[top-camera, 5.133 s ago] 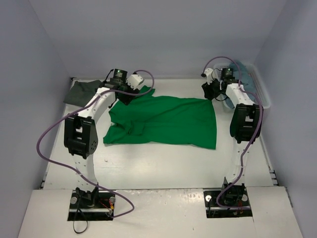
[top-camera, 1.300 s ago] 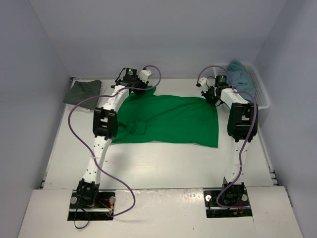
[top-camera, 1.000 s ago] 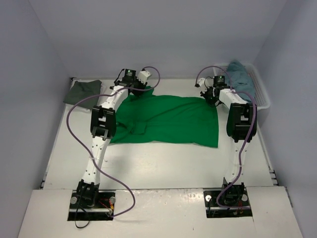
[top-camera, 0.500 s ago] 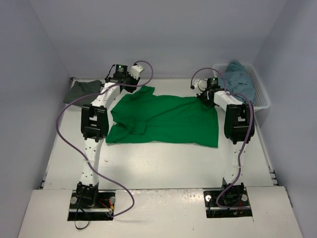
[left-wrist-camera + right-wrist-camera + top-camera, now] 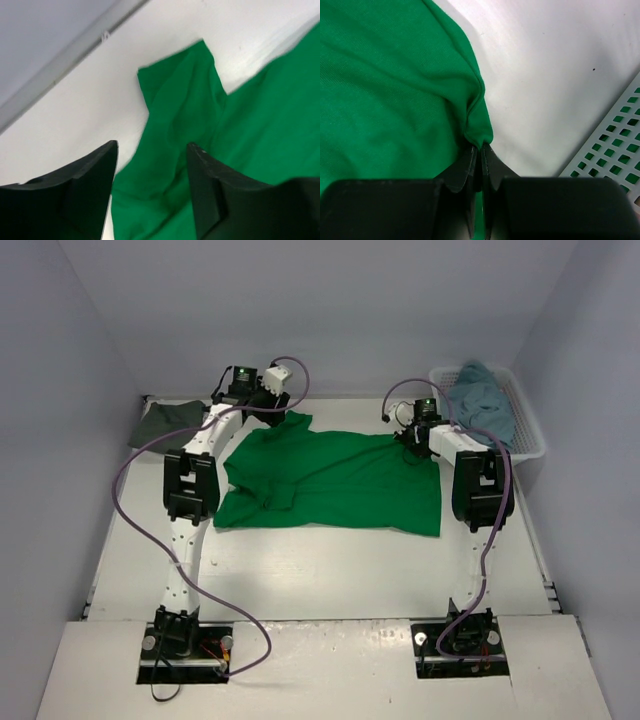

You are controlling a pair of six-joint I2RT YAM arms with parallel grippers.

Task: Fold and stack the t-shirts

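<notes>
Now the left gripper [image 5: 151,165] has let go. Its jaws stand apart above the far left sleeve [image 5: 180,100] of the green t-shirt [image 5: 330,480] with nothing between them, where a moment ago they were drawn in at that sleeve. The sleeve lies flat on the counter [image 5: 330,570], laid outward. The right gripper [image 5: 480,152] is now pinched tight on the shirt's far right corner. The shirt lies spread across the middle of the counter, though its near left part is rumpled. We judge the spreading nearly done and folding not yet begun. The dark grey t-shirt [image 5: 165,425] waits at the far left, and the teal-blue t-shirt [image 5: 485,400] sits in the basket [image 5: 530,445].
</notes>
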